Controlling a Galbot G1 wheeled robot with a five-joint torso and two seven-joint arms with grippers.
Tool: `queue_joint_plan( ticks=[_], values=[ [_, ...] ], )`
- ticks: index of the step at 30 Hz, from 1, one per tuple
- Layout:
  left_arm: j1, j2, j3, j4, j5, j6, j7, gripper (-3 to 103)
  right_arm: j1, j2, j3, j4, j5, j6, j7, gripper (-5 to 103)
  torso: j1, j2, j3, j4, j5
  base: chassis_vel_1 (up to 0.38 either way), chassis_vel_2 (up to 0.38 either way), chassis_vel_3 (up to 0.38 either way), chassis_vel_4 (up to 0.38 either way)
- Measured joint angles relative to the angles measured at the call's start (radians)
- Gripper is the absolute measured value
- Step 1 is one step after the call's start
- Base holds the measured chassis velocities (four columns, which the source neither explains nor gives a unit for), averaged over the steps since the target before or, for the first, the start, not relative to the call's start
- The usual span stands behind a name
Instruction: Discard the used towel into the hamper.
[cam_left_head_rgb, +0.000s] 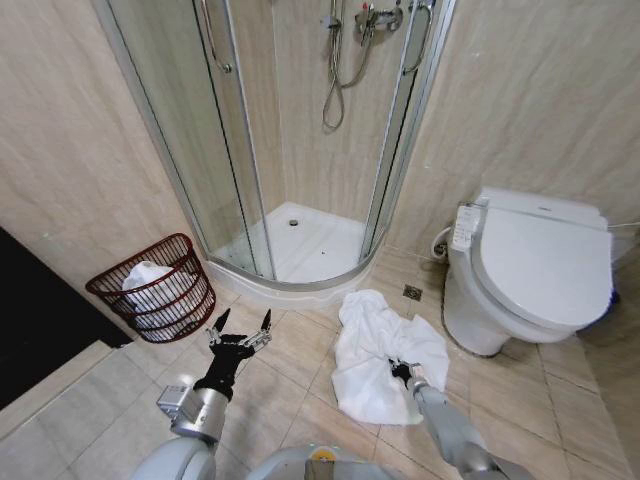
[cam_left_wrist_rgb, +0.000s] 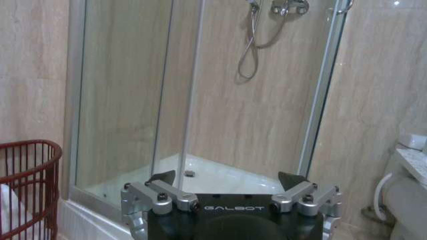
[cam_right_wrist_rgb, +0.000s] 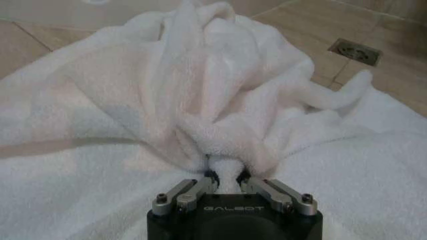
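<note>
Right claw (cam_right_wrist_rgb: 225, 176) pinches the towel (cam_right_wrist_rgb: 200, 100), fingertips buried in folds.

Bathroom floor: hamper to the left, towel in the middle, toilet to the right, shower cabin behind.

The crumpled white terry towel (cam_left_head_rgb: 375, 350) lies on the beige tiled floor (cam_left_head_rgb: 290, 395), before the curved glass shower cabin (cam_left_head_rgb: 290, 150) and just left of the white toilet (cam_left_head_rgb: 530, 270). A small square metal floor drain (cam_left_head_rgb: 412, 292) sits between towel and toilet, beside the towel's far edge. The round dark reddish-brown slatted hamper (cam_left_head_rgb: 155, 290) stands left of the towel, well apart from it, against the left wall by the cabin's corner, with white cloth (cam_left_head_rgb: 148, 283) inside. The right gripper (cam_left_head_rgb: 400, 372) is on the towel's near part, a fold pinched between its fingers. The left gripper (cam_left_head_rgb: 240, 328) hangs spread between hamper and towel, nearer the hamper.
</note>
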Motion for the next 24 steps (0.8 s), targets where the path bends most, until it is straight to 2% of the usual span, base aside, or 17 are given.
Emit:
queue_joint_plan(
  ticks=[6, 12, 20, 24],
  values=[
    [0.0, 0.0, 0.0, 0.0, 0.0, 0.0, 0.0, 100, 0.002, 0.009, 0.034, -0.004, -0.048, 0.032, 0.003, 13, 0.0, 0.0, 0.0, 0.0, 0.0, 0.0, 0.0, 0.0, 0.0],
    [0.0, 0.0, 0.0, 0.0, 0.0, 0.0, 0.0, 100, -0.014, 0.01, -0.003, -0.004, 0.012, 0.061, 0.025, 13, 0.0, 0.0, 0.0, 0.0001, 0.0, 0.0, 0.0, 0.0, 0.0],
    [0.0, 0.0, 0.0, 0.0, 0.0, 0.0, 0.0, 100, -0.038, 0.006, 0.061, 0.031, -0.012, 0.124, -0.033, 13, 0.0, 0.0, 0.0, 0.0001, 0.0001, 0.0, 0.0, 0.0, 0.0],
    [0.0, 0.0, 0.0, 0.0, 0.0, 0.0, 0.0, 100, -0.058, -0.005, 0.093, 0.052, -0.026, 0.183, -0.044, 13, 0.0, 0.0, 0.0, 0.0002, 0.0, 0.0, 0.0, 0.0, 0.0]
  ],
)
